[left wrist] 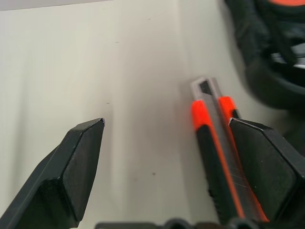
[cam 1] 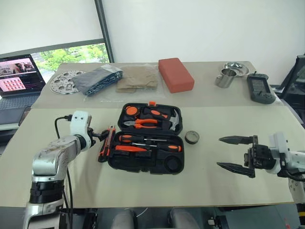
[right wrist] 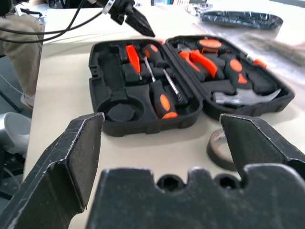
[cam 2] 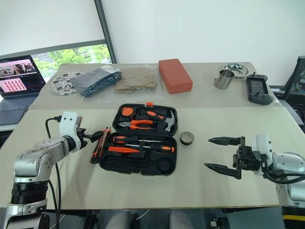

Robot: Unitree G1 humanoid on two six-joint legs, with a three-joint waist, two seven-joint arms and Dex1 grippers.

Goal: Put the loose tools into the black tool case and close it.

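The black tool case (cam 1: 119,164) lies open in the middle of the table, its two halves flat. Screwdrivers (cam 1: 143,148) with orange-and-black handles rest in the near half. Pliers and a hammer sit in the far half. An orange-and-black utility knife (cam 1: 106,143) lies on the table just left of the case. My left gripper (cam 1: 100,136) is open and low over the knife. In the left wrist view the knife (left wrist: 219,157) lies between the fingers, close against one of them. A small dark tape roll (cam 1: 192,137) sits right of the case. My right gripper (cam 1: 233,152) hangs open beyond the roll, holding nothing.
On the far table are a red-brown block (cam 1: 175,74), a metal cup (cam 1: 226,77), a steel bowl (cam 1: 237,68), a dark handheld device (cam 1: 259,88), bagged items (cam 1: 102,78) and a perforated metal disc (cam 1: 64,81). A laptop (cam 1: 16,76) stands at the far left.
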